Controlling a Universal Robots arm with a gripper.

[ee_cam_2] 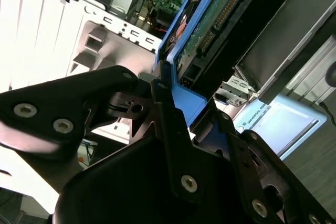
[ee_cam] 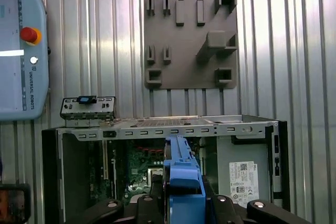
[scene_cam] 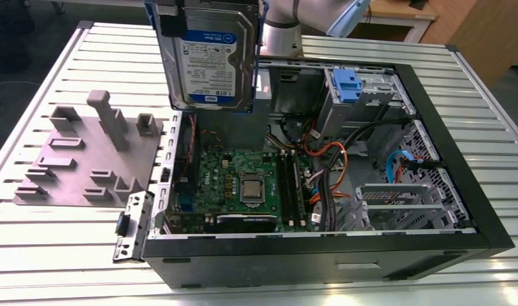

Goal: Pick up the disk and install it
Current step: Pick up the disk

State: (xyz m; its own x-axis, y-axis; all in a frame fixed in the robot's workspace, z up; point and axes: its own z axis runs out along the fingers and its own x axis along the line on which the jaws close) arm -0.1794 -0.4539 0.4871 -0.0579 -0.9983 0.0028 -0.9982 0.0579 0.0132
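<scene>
Blue-framed disk (scene_cam: 209, 54) w/in end effector (ee_cam: 181, 198) grip

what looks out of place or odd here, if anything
Nothing damaged or spilled. The disk hangs upright over the open computer case, clamped in the jaws of the gripper, not in a bay.

Silver-grey disk (scene_cam: 208, 54), white-and-blue label (scene_cam: 212, 67), bright blue bracket (ee_cam: 182, 179)
</scene>
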